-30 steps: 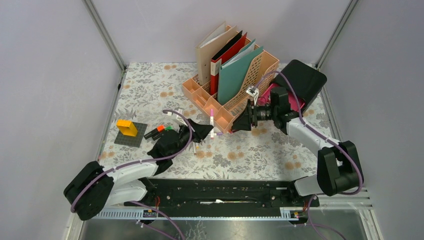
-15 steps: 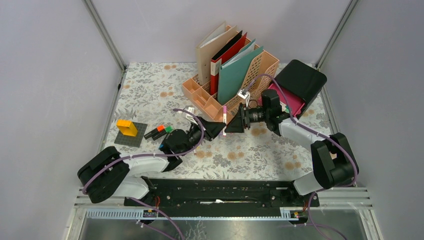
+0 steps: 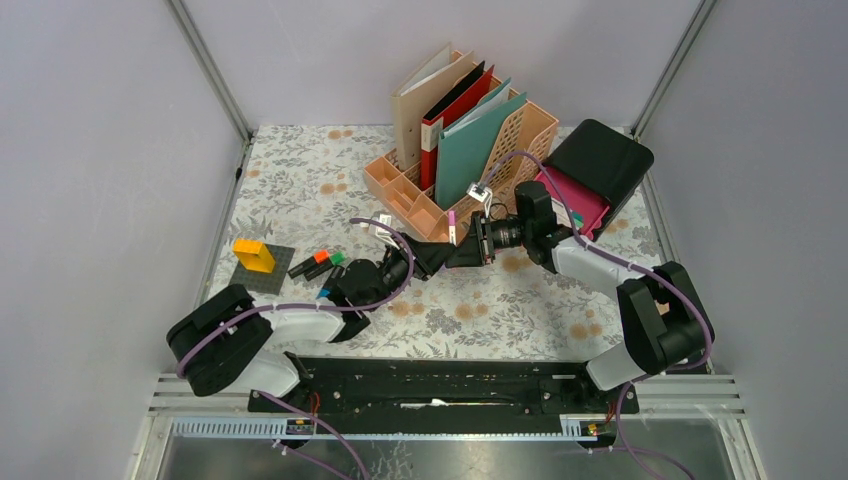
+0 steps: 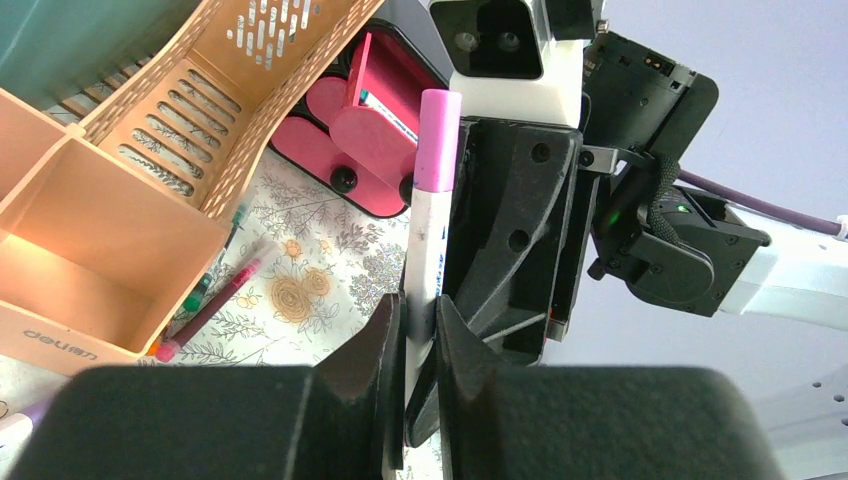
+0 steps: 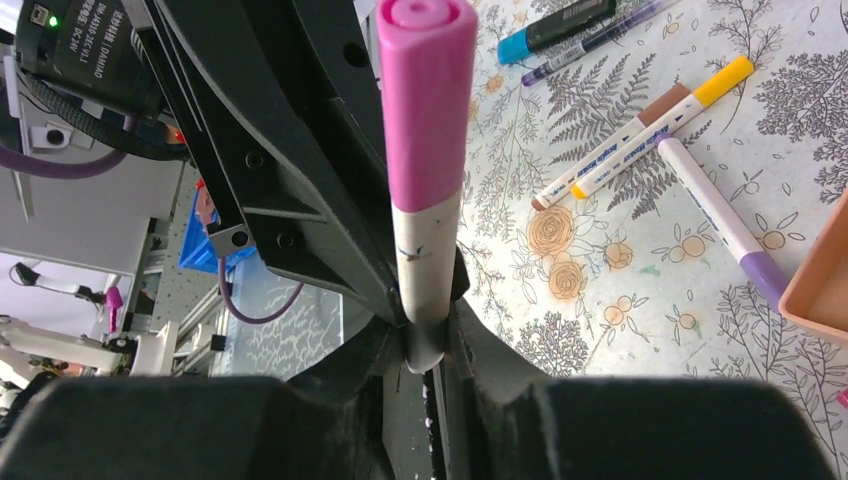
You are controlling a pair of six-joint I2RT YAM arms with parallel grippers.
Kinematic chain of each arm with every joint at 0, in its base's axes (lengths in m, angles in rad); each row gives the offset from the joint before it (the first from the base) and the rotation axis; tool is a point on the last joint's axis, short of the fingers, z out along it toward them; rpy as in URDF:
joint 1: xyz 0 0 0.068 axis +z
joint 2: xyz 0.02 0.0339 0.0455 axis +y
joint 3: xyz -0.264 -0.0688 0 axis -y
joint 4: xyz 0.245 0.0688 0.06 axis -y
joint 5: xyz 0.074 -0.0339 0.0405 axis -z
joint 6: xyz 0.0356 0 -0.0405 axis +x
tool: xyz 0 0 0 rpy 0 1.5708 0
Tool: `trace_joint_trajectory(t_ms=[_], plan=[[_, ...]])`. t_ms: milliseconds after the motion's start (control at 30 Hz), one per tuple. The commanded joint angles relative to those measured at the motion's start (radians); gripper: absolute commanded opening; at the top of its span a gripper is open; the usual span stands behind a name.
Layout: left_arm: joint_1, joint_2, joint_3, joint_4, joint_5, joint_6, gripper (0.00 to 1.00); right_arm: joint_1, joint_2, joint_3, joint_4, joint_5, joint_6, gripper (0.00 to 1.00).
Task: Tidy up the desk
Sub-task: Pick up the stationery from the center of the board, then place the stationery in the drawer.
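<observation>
The desk [image 3: 300, 180], under its flowered cloth, lay between grey walls. Near its left edge a yellow block [image 3: 254, 255] sat on a grey plate [image 3: 264, 279], with a few loose markers [image 3: 318, 263] lying just to the right of it. Toward the middle, the left gripper [image 4: 420, 330] was clamped on the white barrel of a pink-capped marker [image 4: 432, 200], the cap end sticking out past its fingers. The right gripper [image 5: 425, 350] faced it from the other side, its fingers closed on the same marker. Behind them, by the far edge, stood a peach file rack [image 3: 522, 135] holding folders [image 3: 470, 145]. At the far right corner lay an open black case [image 3: 605, 155] with a pink inside.
</observation>
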Motion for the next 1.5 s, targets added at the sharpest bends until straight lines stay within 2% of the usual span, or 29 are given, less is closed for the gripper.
trace_joint_trajectory(t_ms=[0,133,267,500,567,733,867,1133,1300,1467], plan=[[-0.008,-0.025,0.019,0.087,-0.013,-0.005,0.00,0.012,0.008,0.041,-0.005,-0.010,-0.033,0.06],[-0.007,-0.071,0.017,0.026,-0.014,0.021,0.19,0.013,0.004,0.060,-0.074,0.000,-0.095,0.01],[-0.008,-0.142,0.006,-0.055,-0.029,0.065,0.44,0.012,-0.004,0.095,-0.188,0.023,-0.198,0.00],[-0.001,-0.301,-0.053,-0.206,-0.065,0.191,0.88,0.011,-0.045,0.194,-0.475,0.117,-0.473,0.00],[0.001,-0.354,-0.067,-0.260,-0.075,0.227,0.97,0.012,-0.065,0.217,-0.551,0.153,-0.564,0.00],[0.028,-0.450,-0.063,-0.452,-0.078,0.283,0.99,0.007,-0.121,0.273,-0.734,0.277,-0.770,0.00],[0.064,-0.501,-0.058,-0.586,-0.067,0.291,0.99,-0.028,-0.161,0.317,-0.832,0.373,-0.871,0.00],[0.088,-0.553,-0.078,-0.703,-0.106,0.294,0.99,-0.222,-0.246,0.375,-0.927,0.450,-0.928,0.00],[0.091,-0.565,-0.087,-0.744,-0.141,0.299,0.99,-0.301,-0.263,0.382,-0.925,0.606,-0.933,0.00],[0.093,-0.575,-0.099,-0.759,-0.153,0.301,0.99,-0.371,-0.267,0.349,-0.849,0.743,-0.880,0.03]])
